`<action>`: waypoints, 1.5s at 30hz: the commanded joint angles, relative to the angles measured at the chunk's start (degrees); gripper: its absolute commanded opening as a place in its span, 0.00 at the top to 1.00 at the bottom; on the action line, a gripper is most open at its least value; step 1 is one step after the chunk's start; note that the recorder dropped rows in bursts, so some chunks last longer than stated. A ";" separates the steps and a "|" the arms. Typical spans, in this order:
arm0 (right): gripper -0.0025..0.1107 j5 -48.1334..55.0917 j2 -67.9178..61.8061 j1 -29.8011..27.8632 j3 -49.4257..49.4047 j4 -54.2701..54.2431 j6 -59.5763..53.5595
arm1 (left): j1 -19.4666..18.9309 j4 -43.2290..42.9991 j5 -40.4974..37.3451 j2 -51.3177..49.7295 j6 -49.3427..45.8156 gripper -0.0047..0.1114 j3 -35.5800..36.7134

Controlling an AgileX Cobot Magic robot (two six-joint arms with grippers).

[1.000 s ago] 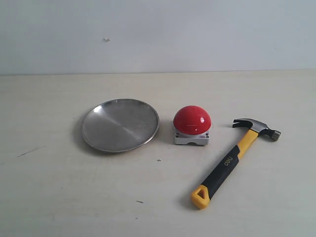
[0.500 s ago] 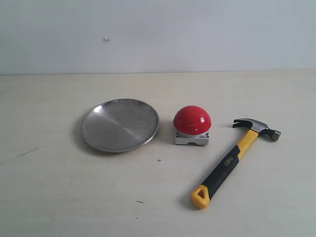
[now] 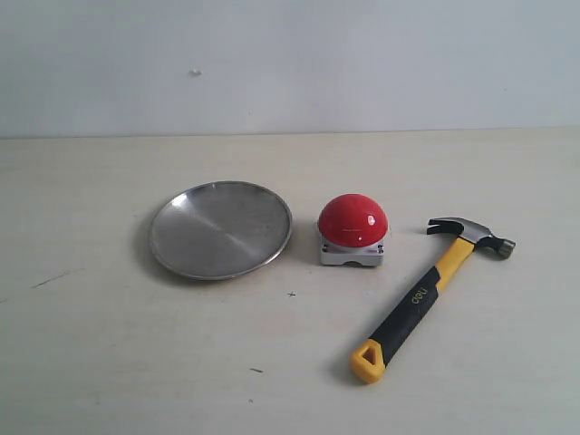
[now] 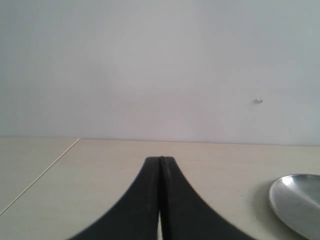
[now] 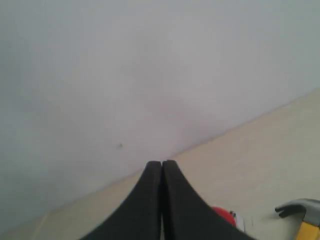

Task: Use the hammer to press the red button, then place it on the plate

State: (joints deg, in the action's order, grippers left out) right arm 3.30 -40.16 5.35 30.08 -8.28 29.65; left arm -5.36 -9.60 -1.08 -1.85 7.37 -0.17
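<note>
The plate (image 3: 220, 229) lies flat on the bench (image 3: 118, 362), and its inside shows only its own bare brushed metal, with the raised rim whole all around. Seen from the plate, the red button (image 3: 352, 220) stands at 3 o'clock, near but not touching it. The hammer (image 3: 426, 294) lies on the bench at about 4 o'clock from the button, apart from it, with the dark head pointing toward 1 o'clock and the yellow looped end toward 7 o'clock. At 12 o'clock the bench runs back to the pale wall (image 3: 290, 63), and at 6 o'clock a broad strip of bench lies open in front of the three things. The left pincer (image 4: 160, 165) has its two black fingers pressed together and holds nothing. The right pincer (image 5: 161, 167) is closed in the same way, also with nothing between the fingers.
</note>
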 commanded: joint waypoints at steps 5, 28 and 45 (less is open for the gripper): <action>0.98 33.08 -28.61 6.02 24.50 13.09 1.97 | -0.18 -0.06 -0.09 0.47 -0.04 0.96 0.17; 0.96 41.48 -41.39 6.02 30.32 -6.41 21.92 | -0.18 -0.06 -0.09 0.47 -0.04 0.96 0.17; 0.96 41.47 -41.39 6.02 30.32 -6.31 21.92 | -0.18 -0.06 -0.09 0.47 -0.04 0.96 0.17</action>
State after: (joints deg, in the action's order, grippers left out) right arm 45.38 -81.52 11.27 60.06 -14.88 51.60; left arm -5.36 -9.60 -1.08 -1.85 7.37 -0.17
